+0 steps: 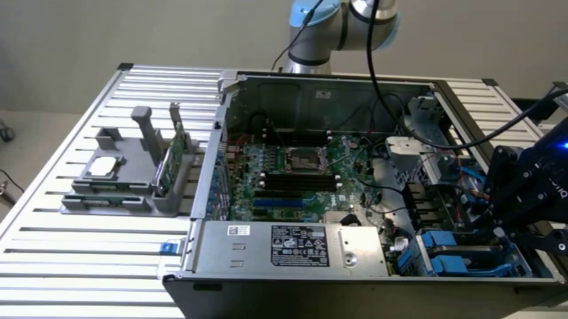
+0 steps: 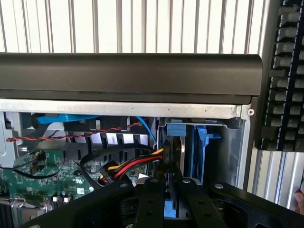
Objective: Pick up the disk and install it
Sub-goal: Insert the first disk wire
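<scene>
The disk (image 2: 177, 129) stands on edge in the drive bay at the case's front corner. Its blue carrier frame shows just ahead of my fingers, and most of its body is hidden. My gripper (image 2: 167, 184) is down in that bay, its black fingers (image 2: 151, 199) close together with a strip of blue between them, shut on the disk. A yellow, red and black power cable (image 2: 135, 165) runs to a connector right beside the fingers. In the exterior view, my gripper (image 1: 510, 232) hangs over the bay at the exterior view's right, next to blue carrier plastic (image 1: 443, 258).
The open computer case (image 1: 222, 173) lies on a slatted metal table (image 1: 80, 266), with the motherboard (image 1: 293, 173) and power supply (image 1: 293, 247) exposed. A grey fixture (image 1: 124, 193) at the exterior view's left holds a small silver chip (image 1: 103, 166) and a green card (image 1: 175, 143). A black keyboard (image 2: 285, 71) lies beyond the case wall.
</scene>
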`<action>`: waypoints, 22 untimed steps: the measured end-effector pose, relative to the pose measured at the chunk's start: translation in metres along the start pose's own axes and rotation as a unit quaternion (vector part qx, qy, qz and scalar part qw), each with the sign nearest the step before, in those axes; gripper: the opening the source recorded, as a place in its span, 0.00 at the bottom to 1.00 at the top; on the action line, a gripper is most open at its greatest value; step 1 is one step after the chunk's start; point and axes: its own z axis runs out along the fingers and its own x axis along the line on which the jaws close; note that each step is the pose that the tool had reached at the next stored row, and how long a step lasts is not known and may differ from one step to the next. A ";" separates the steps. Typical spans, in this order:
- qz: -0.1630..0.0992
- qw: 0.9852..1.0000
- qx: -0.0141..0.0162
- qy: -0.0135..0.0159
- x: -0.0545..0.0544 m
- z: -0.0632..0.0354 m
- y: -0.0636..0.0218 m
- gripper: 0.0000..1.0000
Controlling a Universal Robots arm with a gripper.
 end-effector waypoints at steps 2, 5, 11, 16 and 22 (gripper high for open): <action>0.000 1.000 0.000 0.000 0.000 0.0002 0.0001 0.17; 0.000 1.000 -0.001 0.000 0.000 0.0010 -0.0004 0.17; 0.000 1.000 -0.001 0.000 0.000 0.0028 -0.0012 0.17; 0.000 1.000 -0.001 0.000 0.000 0.0043 -0.0011 0.17; 0.001 1.000 -0.001 -0.001 0.000 0.0055 -0.0010 0.17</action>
